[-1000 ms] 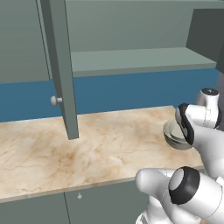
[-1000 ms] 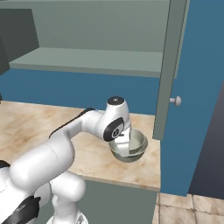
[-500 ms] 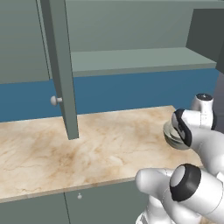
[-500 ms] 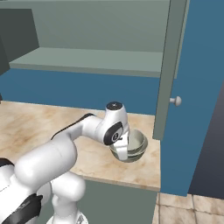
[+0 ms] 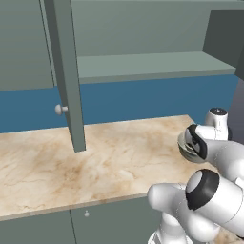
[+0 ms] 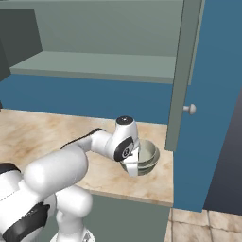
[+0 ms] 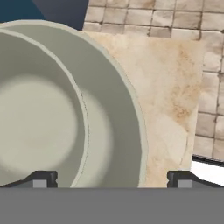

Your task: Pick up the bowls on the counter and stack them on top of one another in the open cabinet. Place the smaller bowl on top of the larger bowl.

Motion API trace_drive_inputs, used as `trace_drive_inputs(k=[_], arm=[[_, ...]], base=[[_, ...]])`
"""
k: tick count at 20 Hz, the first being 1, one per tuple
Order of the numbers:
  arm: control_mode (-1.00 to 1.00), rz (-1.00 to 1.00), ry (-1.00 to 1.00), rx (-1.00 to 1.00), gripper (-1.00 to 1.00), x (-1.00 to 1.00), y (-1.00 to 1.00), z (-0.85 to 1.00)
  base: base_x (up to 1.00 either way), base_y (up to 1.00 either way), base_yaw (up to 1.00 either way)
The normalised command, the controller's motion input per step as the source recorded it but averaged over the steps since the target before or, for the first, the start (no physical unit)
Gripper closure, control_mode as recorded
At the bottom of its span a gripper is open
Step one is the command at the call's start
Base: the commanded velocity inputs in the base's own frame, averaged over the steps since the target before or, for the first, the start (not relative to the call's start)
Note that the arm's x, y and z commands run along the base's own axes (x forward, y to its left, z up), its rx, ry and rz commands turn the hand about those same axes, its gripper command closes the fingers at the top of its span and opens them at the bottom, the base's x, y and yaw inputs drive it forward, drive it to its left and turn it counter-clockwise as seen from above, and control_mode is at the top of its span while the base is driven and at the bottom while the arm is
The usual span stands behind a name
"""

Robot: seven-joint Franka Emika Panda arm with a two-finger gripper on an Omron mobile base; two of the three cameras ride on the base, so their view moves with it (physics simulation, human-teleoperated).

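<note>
In the hand view the gripper point(image 7: 113, 178) hangs straight over the bowls with its 2 dark fingertips point(image 7: 40, 179) spread wide apart at the bottom of the frame, 1 at lower left and 1 at lower right; the bowl wall sits between them, and the jaws stand open. One fingertip lies over the pale inside of the bowls, the other over the bare counter point(image 7: 175, 87) outside the rim, so the wall on that side falls between the 2 tips. The smaller bowl point(image 7: 35, 113) takes the left of that frame, nested inside the larger bowl point(image 7: 114, 109), whose cream wall curves around it toward the centre. Beyond the counter's edge, tiled floor point(image 7: 210, 57) shows along the top and right.

In the right base view the white arm reaches from lower left to the middle of the frame, and the hand covers the left part of the larger bowl point(image 6: 147, 158), which rests on the counter point(image 6: 38, 132) near its right end. In the left base view the bowl point(image 5: 186, 145) sits at the right edge, partly hidden by the arm.

Farther back, the open cabinet point(image 6: 94, 64) spans the upper frame, its shelf bare. Its narrow door point(image 6: 182, 75) stands just right of the bowls, edge on, with a round pale knob point(image 6: 190, 109).
</note>
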Motion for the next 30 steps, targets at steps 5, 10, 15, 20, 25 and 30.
trace_drive_inputs(k=[5,10,15,20,25,30], arm=[[-1.00,0.00,0.02,0.00,-1.00,0.15,0.00,-0.18],[-1.00,0.00,0.03,0.00,-1.00,0.31,0.00,-0.16],[-1.00,0.00,0.04,0.00,-1.00,0.26,0.00,-0.23],[-1.00,0.00,0.02,0.00,1.00,0.07,0.00,-0.18],[-1.00,0.00,0.00,0.00,1.00,0.00,0.00,0.00],[-1.00,0.00,-0.02,0.00,1.00,0.00,0.00,0.30]], base=[[0.00,0.00,0.00],[0.00,0.00,0.00],[0.00,0.00,0.00],[0.00,0.00,0.00],[0.00,0.00,0.00],[0.00,0.00,0.00]])
